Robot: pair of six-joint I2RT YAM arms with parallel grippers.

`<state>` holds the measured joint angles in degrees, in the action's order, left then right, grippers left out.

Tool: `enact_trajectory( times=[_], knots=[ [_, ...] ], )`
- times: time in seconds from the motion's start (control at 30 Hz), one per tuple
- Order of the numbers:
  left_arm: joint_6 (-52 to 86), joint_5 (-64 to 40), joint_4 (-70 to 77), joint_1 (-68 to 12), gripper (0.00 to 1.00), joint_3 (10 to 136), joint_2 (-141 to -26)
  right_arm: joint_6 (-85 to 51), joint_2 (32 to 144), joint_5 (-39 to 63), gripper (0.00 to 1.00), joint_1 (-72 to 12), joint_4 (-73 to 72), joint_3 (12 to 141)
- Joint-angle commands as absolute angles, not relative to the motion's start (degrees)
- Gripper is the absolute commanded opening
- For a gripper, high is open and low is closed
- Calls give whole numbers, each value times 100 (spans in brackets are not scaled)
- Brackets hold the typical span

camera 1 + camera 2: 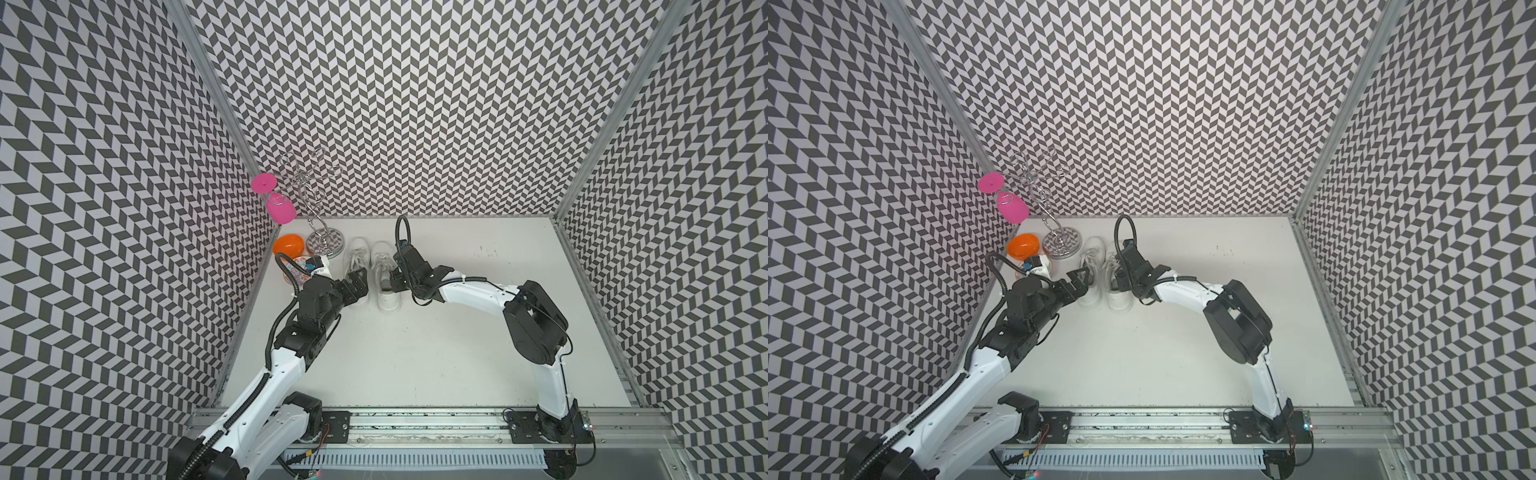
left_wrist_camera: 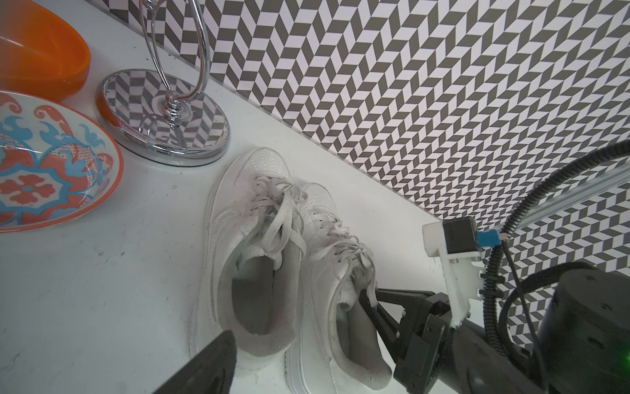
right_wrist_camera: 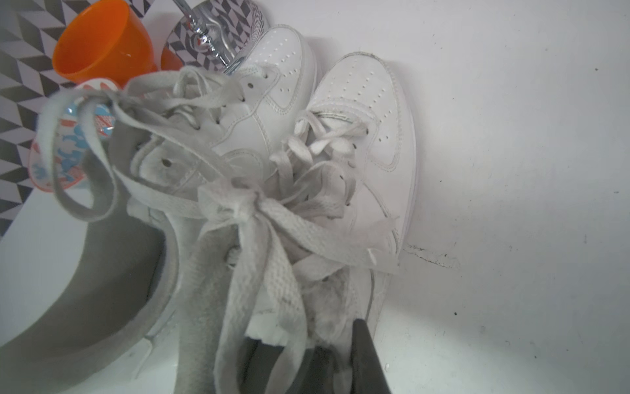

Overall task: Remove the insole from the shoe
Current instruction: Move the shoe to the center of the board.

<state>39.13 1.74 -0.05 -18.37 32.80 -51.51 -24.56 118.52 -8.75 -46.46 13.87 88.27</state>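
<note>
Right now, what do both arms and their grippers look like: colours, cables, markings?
The left arm and right arm both have white link shells with black joint housings. A black corrugated hose loops at each wrist. The left gripper and right gripper are black, with triangular open-frame fingers. The right wrist carries a white camera bracket with a blue connector. No markings are legible.
</note>
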Motion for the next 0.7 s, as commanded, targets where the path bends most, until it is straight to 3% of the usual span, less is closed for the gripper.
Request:
enact_trajectory(
  times=[0.0,0.2,0.37,0.67],
  knots=[
    [4017,162,149,-1854,100,3182,-5115,-2482,11486,-1192,3,-4702,1328,8590],
    [3981,-198,386,-1849,100,3156,-5377,-2565,10156,-1714,1,-4702,879,7311],
    [3812,-824,589,-2005,93,3346,-5888,-2910,9188,-2089,0,-4698,841,6184],
    [3418,-497,565,-3443,89,3631,-6556,-3833,7700,-2066,0,-4715,659,4471]
  ],
)
